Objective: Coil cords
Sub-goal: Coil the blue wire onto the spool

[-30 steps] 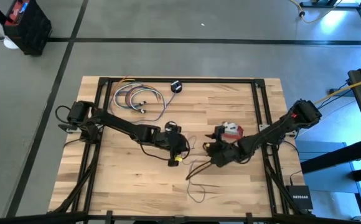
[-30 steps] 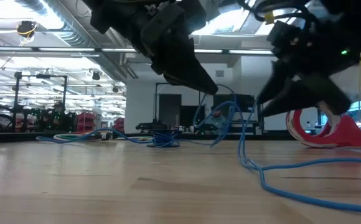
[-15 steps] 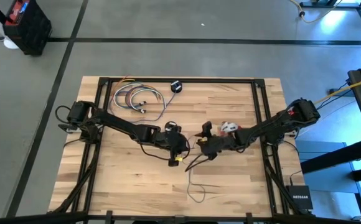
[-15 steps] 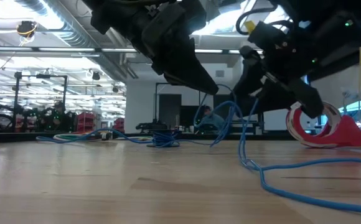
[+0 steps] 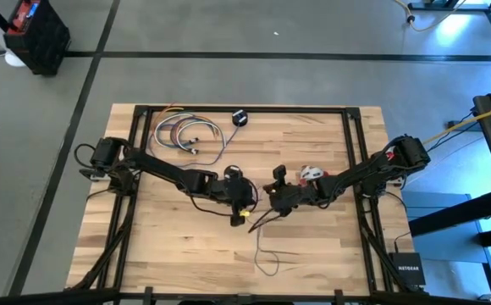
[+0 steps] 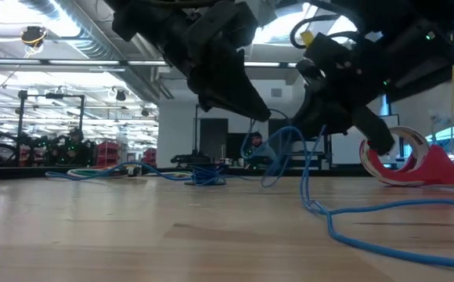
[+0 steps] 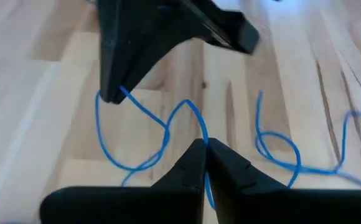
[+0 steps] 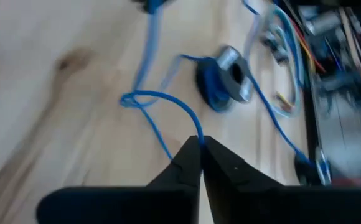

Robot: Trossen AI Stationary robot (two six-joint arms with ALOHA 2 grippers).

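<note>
- The thin blue cord (image 6: 344,227) is seen trailing in loose bends over the middle of the wooden table (image 5: 169,246), with a stretch lifted off the surface between the two arms.
- The left gripper (image 7: 204,144) is held near the table's middle, its fingers pressed together on the thin blue cord, which runs up from between the tips.
- The right gripper (image 8: 200,142) is set just beside the left one, and its fingers are likewise pinched on the same cord.
- In the low view, a raised loop of the cord is hung between the two grippers above the tabletop.
- The red-and-white tape roll (image 6: 403,160) is left on the table just behind the right arm.
- A small black round puck (image 5: 239,118) is placed near the far edge, well apart from both grippers.
- A bunch of looped coloured wires (image 5: 186,134) is laid at the far left part of the table.
</note>
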